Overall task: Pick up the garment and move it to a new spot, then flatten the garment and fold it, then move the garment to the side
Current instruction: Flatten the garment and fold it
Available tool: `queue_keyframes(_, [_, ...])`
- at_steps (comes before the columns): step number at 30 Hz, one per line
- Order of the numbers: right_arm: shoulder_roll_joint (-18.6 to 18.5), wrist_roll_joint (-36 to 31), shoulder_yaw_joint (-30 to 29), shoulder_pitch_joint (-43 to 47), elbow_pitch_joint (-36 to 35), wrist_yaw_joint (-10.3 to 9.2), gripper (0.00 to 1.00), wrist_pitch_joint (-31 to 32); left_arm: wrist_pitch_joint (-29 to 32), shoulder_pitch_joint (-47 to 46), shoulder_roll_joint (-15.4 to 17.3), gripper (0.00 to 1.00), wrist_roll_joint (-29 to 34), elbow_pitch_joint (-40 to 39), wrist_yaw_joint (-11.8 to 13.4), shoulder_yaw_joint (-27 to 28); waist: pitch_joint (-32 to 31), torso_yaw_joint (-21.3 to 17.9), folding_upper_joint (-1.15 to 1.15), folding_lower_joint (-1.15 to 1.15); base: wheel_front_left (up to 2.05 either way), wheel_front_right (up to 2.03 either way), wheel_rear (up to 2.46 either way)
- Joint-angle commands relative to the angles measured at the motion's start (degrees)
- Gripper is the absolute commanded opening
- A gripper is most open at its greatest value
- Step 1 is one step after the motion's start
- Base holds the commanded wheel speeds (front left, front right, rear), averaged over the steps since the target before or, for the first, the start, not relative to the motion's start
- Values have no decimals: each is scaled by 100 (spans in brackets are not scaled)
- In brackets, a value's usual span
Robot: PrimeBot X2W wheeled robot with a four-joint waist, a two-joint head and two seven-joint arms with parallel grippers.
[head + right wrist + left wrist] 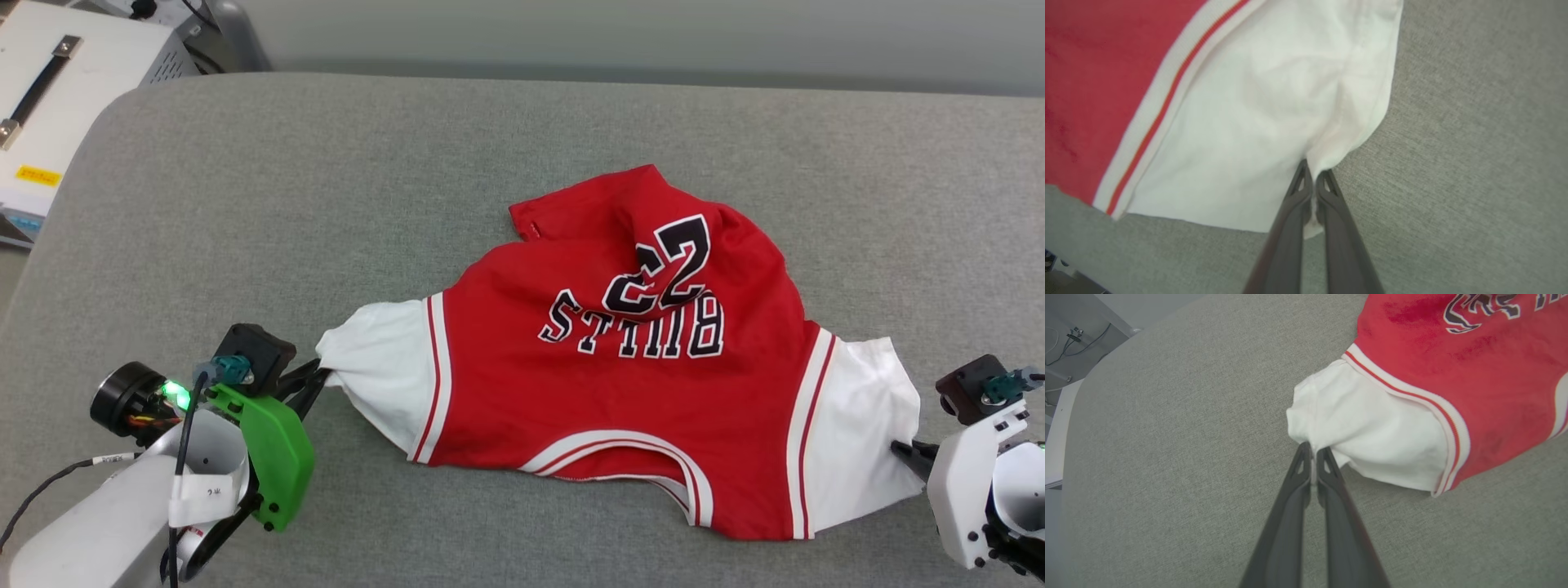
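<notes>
Garment (pixel 522 384) on grey pad (pixel 245 204), long axis sleeve-to-sleeve between the 2 finger pairs, collar toward robot, hem away. Left gripper (pixel 320 377) fingers clamped on 1 white sleeve tip, right gripper (pixel 904 452) fingers clamped on the other.

Soft cloth on a coarse weave, hard plastic at the edges.
We see the red and white cloth T-shirt (pixel 620 384) soft, matt and creased; the grey fabric-covered tabletop (pixel 326 180) is matt with a coarse woven grain; the dark long-fingered left claw (pixel 1313 448) and right claw (pixel 1314 169) look like smooth matt plastic; the green wrist cover (pixel 277 453) is faintly glossy plastic; the white box (pixel 73 90) looks smooth-painted.
</notes>
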Motion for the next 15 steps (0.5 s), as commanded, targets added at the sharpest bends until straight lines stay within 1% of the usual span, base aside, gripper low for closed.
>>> queue_keyframes(1, [44,25,-30,-45,-58,2,0,-175,-89,73,21,0,-39,-62,11,53,-313,-93,0,0,0,0,0])
queue_keyframes(6, [-149,139,-632,-61,-563,2,0,-681,-329,73,220,0,-80,-470,157,293,-670,-144,0,0,0,0,0])
queue_keyframes(10, [-258,153,-1298,-22,-1129,2,0,-821,-457,-46,445,0,-62,-1032,297,543,-886,-158,0,0,0,0,0])
queue_keyframes(15, [-267,131,-2181,-27,-1920,2,0,-820,-570,-508,582,0,48,-1623,396,891,-1044,-128,0,0,0,0,0])
